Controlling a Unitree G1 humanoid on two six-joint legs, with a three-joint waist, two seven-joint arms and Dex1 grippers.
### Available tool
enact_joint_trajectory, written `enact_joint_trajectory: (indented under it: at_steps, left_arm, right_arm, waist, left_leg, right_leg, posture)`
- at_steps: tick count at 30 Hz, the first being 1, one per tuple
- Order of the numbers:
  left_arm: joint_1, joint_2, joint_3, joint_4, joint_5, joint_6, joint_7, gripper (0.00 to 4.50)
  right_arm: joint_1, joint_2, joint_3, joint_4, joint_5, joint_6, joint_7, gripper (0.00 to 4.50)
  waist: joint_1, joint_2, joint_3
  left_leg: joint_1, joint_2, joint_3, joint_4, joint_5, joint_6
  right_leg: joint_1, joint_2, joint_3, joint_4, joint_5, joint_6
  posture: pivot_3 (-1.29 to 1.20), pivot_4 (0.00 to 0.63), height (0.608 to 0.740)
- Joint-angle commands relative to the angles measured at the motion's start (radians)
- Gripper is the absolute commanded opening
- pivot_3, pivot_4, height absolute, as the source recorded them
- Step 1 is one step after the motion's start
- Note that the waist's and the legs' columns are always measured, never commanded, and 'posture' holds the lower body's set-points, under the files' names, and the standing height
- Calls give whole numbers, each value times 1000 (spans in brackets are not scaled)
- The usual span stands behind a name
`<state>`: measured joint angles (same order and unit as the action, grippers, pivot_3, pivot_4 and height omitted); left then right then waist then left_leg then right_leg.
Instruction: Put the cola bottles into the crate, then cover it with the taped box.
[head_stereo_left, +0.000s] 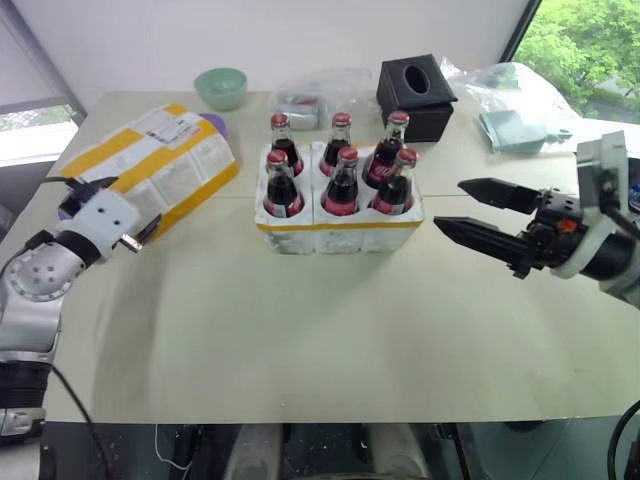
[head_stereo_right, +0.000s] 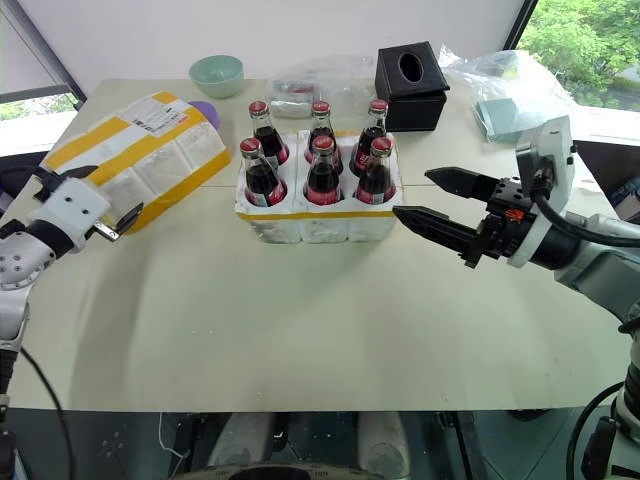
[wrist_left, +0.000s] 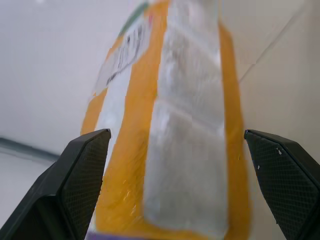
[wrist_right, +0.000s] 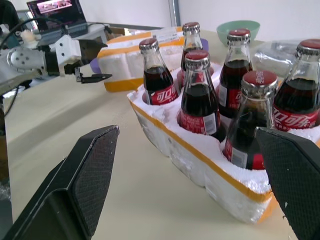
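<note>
Several cola bottles with red caps stand upright in the wells of the crate, a white foam tray at mid-table. To its left lies the taped box, yellow-banded, label up. My left gripper is open at the box's near end, and in the left wrist view the taped box lies ahead between its fingers, not touched. My right gripper is open and empty, just right of the crate and pointing at it. Its wrist view looks at the cola bottles from close by.
Behind the crate stand a black tissue box, a clear plastic bag and a green bowl. A teal cloth lies at the back right. A purple object peeks out behind the taped box.
</note>
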<state>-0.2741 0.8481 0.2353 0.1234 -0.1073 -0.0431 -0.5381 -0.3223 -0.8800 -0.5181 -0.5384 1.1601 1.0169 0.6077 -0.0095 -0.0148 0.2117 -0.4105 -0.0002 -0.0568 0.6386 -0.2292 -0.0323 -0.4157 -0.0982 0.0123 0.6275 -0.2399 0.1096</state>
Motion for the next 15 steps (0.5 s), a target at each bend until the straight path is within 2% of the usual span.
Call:
enact_joint_trajectory:
  at_steps: [1, 5, 8, 11, 15]
  left_arm:
    - [-39, 3, 126, -65, -127, 55, -16, 4500]
    - [-128, 25, 206, -11, -93, 63, 99, 4500]
    - [-150, 91, 223, 92, 59, 0, 236, 4500]
    - [-90, 189, 190, 177, 235, -57, 340, 4500]
    - [37, 256, 163, 172, 338, -113, 344, 4500]
  right_arm:
    - [4, 4, -6, -25, 35, -30, -17, 4430]
    - [4, 3, 17, -7, 30, -44, -16, 4430]
    - [1, 7, 40, 9, 24, -58, -11, 4430]
    - [-3, 8, 59, 22, 17, -69, -3, 4430]
    - [-4, 2, 74, 43, 9, -80, 8, 4430]
  waist:
    - [0, 0, 0]
    - [-2, 0, 0]
    - [-7, 0, 0]
    - [-11, 0, 0]
    - [-4, 0, 0]
  left_leg:
    - [0, 0, 0, 0, 0, 0]
    - [1, 0, 0, 0, 0, 0]
    - [1, 0, 0, 1, 0, 0]
    - [1, 0, 1, 0, 0, 0]
    - [2, 0, 1, -2, 0, 0]
  right_leg:
    - [0, 0, 0, 0, 0, 0]
    - [0, 1, 0, 1, 1, 1]
    - [0, 1, 0, 1, 2, 4]
    - [0, 1, 0, 1, 2, 4]
    - [-1, 1, 0, 1, 2, 4]
  posture:
    - [0, 150, 739]
    - [0, 150, 739]
    - [0, 150, 739]
    - [0, 150, 739]
    - [0, 150, 739]
